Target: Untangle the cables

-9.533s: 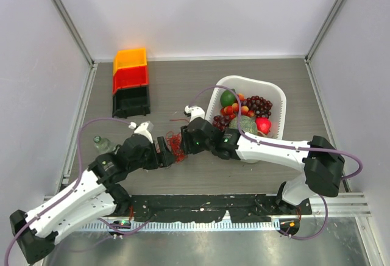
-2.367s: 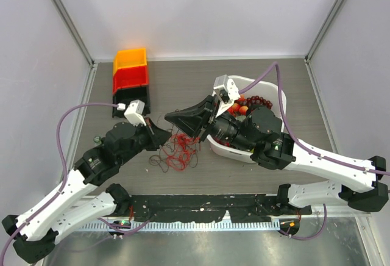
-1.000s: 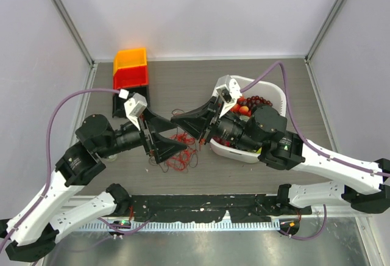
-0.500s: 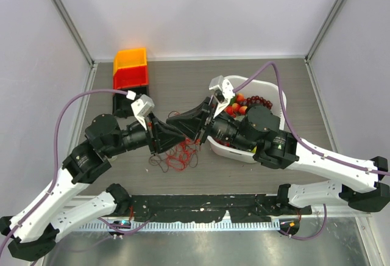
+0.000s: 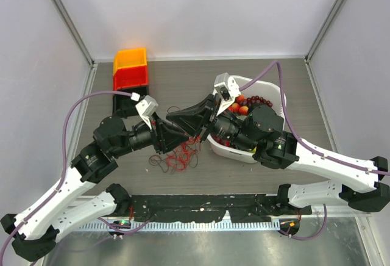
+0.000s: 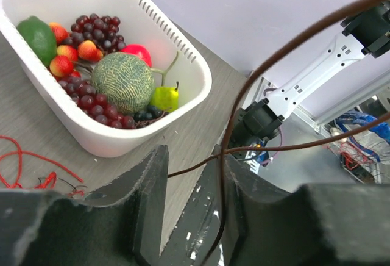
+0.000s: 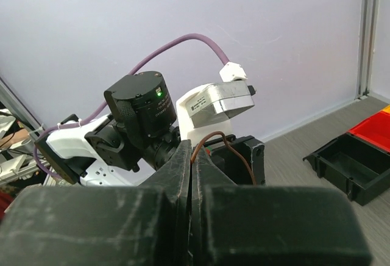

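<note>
At the centre of the frame, I am lifting the brown strand point(image 6: 224, 150) out of the cables point(image 5: 178, 158) lying on the tabletop point(image 5: 183, 86). My right end effector point(image 7: 191, 153) is pinching it; my left end effector point(image 6: 190, 168) is gaping around it. Next, I judge, the left needs closing, then drawing apart.

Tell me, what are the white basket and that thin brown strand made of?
The white basket looks like moulded plastic, smooth and slightly glossy, with slots below its rim. The brown strand is probably thin wire in a smooth plastic sheath, since it holds springy curves; its core is hidden.
</note>
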You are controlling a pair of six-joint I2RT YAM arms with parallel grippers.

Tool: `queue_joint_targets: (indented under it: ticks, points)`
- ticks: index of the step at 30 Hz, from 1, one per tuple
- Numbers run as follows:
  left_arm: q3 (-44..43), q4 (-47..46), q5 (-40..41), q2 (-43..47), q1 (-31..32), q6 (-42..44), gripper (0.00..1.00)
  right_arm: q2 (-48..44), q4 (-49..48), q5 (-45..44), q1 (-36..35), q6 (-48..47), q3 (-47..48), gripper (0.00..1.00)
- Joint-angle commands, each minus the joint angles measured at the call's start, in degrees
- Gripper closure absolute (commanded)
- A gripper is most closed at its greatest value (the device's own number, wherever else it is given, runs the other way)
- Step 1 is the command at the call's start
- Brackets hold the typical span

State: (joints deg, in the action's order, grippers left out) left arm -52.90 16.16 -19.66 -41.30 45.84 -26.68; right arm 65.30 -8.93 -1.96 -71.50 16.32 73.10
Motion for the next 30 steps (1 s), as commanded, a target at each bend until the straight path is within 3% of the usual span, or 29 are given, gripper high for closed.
queue_joint_targets:
  ticks: [1,6,17,23,25,27,29,30]
  points:
    - [1.66,-8.77,-0.99,1.57,-0.05,-1.71,0.67,0.44,-4.60,-1.03,0.05,0.03,1.96,0.99]
    - [2.80,-7.38,1.02,3.50,0.03,-1.10,1.00,-1.22,-4.69,-4.01,0.14,-0.58,-1.10,0.99]
    - [5.36,0.62,7.18,14.75,-0.05,1.63,1.00,-16.95,-0.92,-18.16,0.05,2.49,-20.34,0.99]
    - [3.16,2.29,2.79,12.57,-0.05,-0.74,1.00,-15.82,-1.53,-7.81,-0.04,10.75,-27.83,0.98]
    - [1.93,3.87,2.52,10.81,-0.05,-0.83,1.00,-14.24,0.22,-5.69,0.14,11.72,-27.75,0.94]
    - [0.70,6.32,2.87,8.88,-0.05,-0.13,1.00,-12.92,8.53,-5.51,0.22,11.11,-25.57,0.85]
    - [-0.96,10.53,3.57,6.94,-0.05,0.66,1.00,-12.21,19.59,-6.30,0.05,9.00,-21.97,0.67]
    - [-1.76,12.56,3.75,6.06,-0.05,1.10,1.00,-12.39,23.13,-7.35,0.05,7.52,-20.99,0.53]
